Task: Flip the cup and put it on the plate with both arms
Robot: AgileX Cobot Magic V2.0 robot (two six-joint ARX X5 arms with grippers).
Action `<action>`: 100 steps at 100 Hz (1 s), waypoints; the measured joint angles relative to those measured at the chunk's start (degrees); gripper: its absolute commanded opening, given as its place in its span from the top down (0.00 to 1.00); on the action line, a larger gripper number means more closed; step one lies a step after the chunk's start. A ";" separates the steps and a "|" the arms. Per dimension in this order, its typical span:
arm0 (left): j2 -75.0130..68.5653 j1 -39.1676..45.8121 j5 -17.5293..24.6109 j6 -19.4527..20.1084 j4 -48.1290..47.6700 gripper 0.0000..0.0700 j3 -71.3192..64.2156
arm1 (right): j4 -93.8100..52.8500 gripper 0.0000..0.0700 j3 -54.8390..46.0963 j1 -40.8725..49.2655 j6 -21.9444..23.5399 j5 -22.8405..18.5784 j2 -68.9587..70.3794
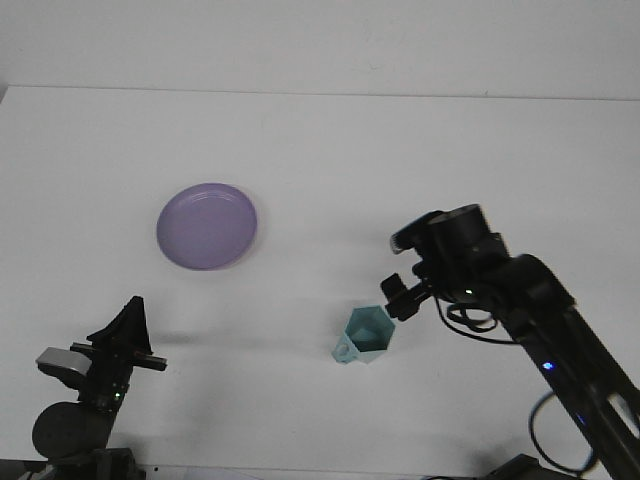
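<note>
**Cup free on table, right claw just beside it to the upper right**

Front view (only view available).

- The cup (366,334), pale teal and faceted, is seen in the lower centre of the frame, resting on the white table (320,150). Its mouth appears to face up toward the camera, and a small handle is seen at its lower left. Whether it counts as flipped is a judgement: it reads as upright.
- The right gripper (398,297) is placed just to the upper right of the cup, close to its rim but not touching it as far as can be told. Nothing is held in it. Its fingers are seen as one dark block, so parted or closed cannot be told.
- The left gripper (128,335) is seen at the lower left of the frame, well apart from the cup. Its spread cannot be told; nothing is seen in it.
- The plate (207,226), purple and bare, lies at the left centre of the frame, up and to the left of the cup, above the left gripper.

Key relation: the cup lies down-left of the right claw, which is far nearer to it than the left one. The left gripper is nearer to the plate.
</note>
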 measured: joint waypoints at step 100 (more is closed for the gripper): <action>70.93 -27.87 9.31 11.56 -48.81 0.36 63.73 | 41.92 0.24 -53.68 -16.02 3.67 7.39 -57.55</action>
